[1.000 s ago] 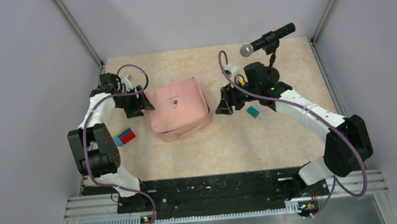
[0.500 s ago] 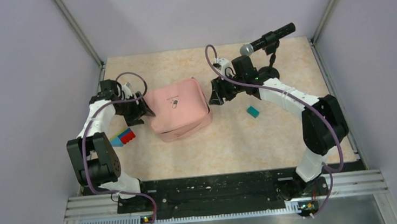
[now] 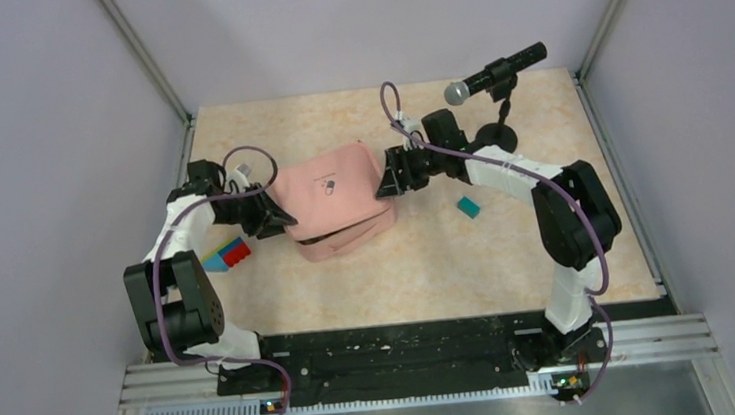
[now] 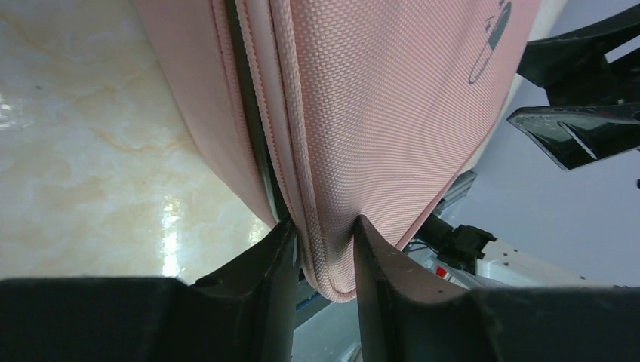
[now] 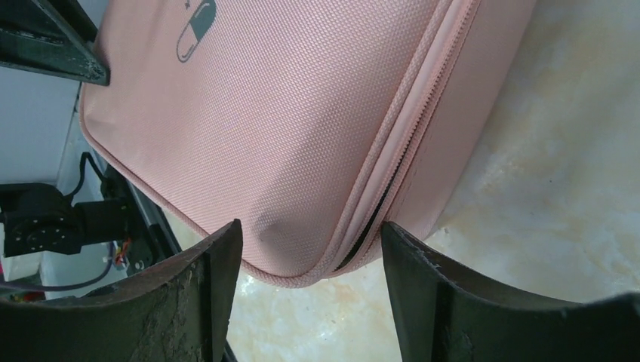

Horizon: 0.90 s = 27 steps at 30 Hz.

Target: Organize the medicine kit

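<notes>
Wrist views: left hand (image 4: 324, 226) pinches medicine kit (image 4: 377, 113) lid; right hand (image 5: 309, 230) spread astride corner

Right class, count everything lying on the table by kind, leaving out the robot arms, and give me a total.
Medicine kit: 1
Microphone on its stand: 1
Teal block: 1
Red-and-blue block cluster: 1 (pieces too small to separate)
Total: 4
</notes>
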Available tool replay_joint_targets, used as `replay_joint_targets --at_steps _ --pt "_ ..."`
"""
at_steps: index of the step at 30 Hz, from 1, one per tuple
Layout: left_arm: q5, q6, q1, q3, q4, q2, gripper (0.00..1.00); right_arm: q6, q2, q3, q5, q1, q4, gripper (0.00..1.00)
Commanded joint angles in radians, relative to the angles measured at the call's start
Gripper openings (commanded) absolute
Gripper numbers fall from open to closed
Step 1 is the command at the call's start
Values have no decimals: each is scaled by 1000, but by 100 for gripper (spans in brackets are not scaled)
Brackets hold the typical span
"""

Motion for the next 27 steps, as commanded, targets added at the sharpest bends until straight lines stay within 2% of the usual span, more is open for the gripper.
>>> replay_joint_targets --at_steps 1,6,10,13,17,21,25,26,27 --pt "148 -34 2 19 30 -37 32 60 -8 13 -106 -4 89 67" --pt "212 -72 -1 -6 71 -19 29 86 -70 -36 -166 -3 129 66" --pt "244 -65 -8 -47 67 -22 31 88 -168 -115 -171 -3 130 66" --pt "177 -11 -19 -63 28 -30 42 71 -253 -185 -158 -2 117 66" --pt "-2 71 -26 -67 -14 -71 61 4 -362 -246 -125 -4 38 67" --pt "-100 156 -24 -12 -85 -115 71 -131 -471 -270 24 -32 -77 68" --pt "-202 223 -26 42 -159 -168 79 -221 -474 -262 138 -58 -113 68" --pt "-236 227 -26 49 -185 -171 95 -224 -461 -253 154 -57 -107 68" --pt "-264 230 -26 53 -192 -179 98 -215 -442 -244 161 -59 -93 68"
